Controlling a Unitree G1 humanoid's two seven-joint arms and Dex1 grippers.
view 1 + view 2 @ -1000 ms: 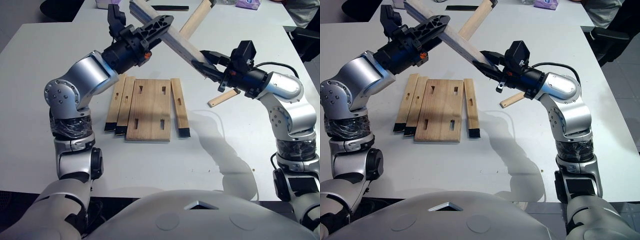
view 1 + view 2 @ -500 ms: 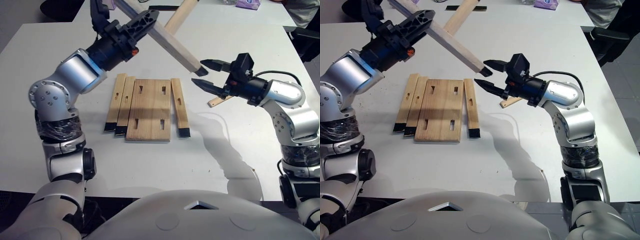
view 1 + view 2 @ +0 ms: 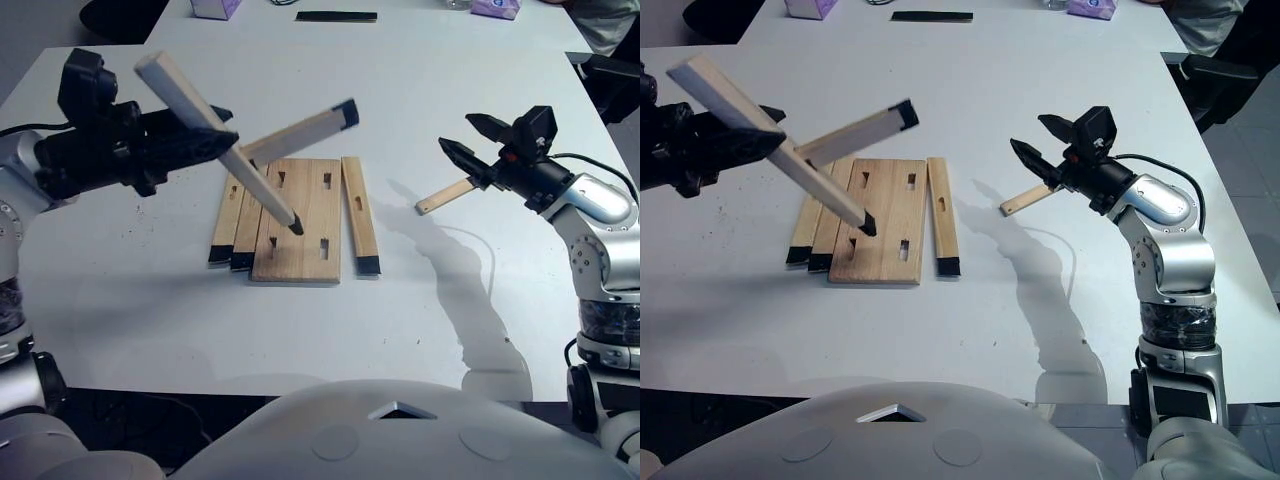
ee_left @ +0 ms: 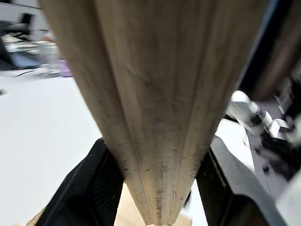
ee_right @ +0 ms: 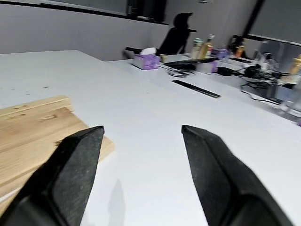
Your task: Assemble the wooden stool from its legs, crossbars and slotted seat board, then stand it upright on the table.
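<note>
Left end effector [image 3: 203, 141] grips leg [image 3: 256, 186] angled tip-down over board [image 3: 306, 238]; right end effector [image 3: 458, 133] spread.

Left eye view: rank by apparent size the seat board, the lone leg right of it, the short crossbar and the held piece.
1. seat board
2. lone leg
3. short crossbar
Unranked: held piece. It is raised nearer the camera, so its apparent size misleads.
</note>
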